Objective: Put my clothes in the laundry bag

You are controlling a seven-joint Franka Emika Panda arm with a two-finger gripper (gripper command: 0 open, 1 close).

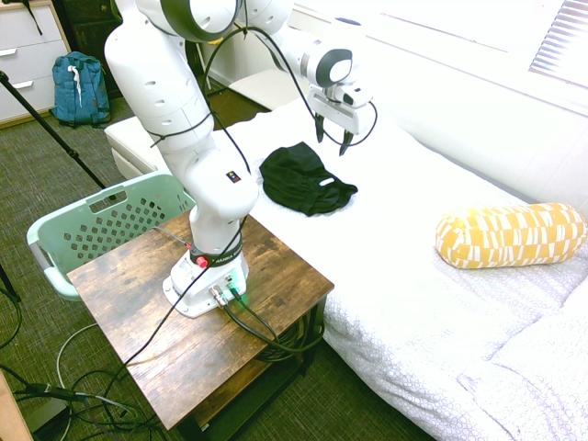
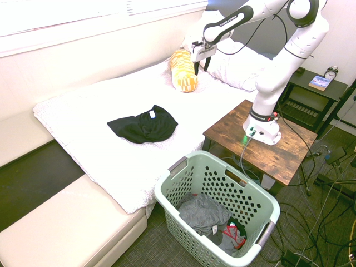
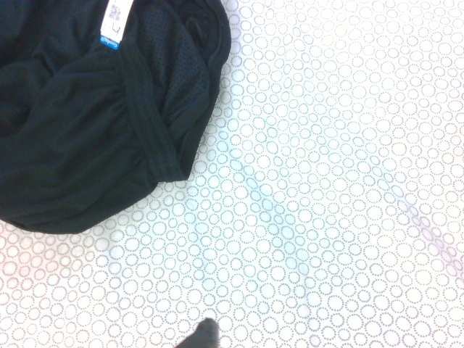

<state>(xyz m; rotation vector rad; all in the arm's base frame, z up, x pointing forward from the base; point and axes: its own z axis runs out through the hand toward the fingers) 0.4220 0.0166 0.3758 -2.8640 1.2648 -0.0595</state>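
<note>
A white robot arm reaches over a bed as its end effector hangs in the air with its two dark fingers apart and nothing between them, above the sheet just beyond the far edge of a black garment. The garment lies crumpled flat on the white dotted sheet, well apart from the yellow patterned pillow further along the mattress. In the second exterior view the same garment sits near the bed's near edge, with the pale green laundry basket on the floor just below and to the right, already holding some grey and red laundry. The wrist camera looks straight down on one corner of the garment, showing a folded hem band, mesh-like cloth and a small white tag with a blue strip.

The garment looks light, limp and thin, so it should bunch and drape when lifted rather than hold any shape; nothing about it appears fragile or slippery. A pinch on a raised fold near the middle, or on the thicker hem band, would probably gather enough cloth to carry the whole piece. A grab at a thin single edge risks the cloth trailing low and catching on the basket's rolled rim. The arm stands on a wooden table beside the bed and the basket.
</note>
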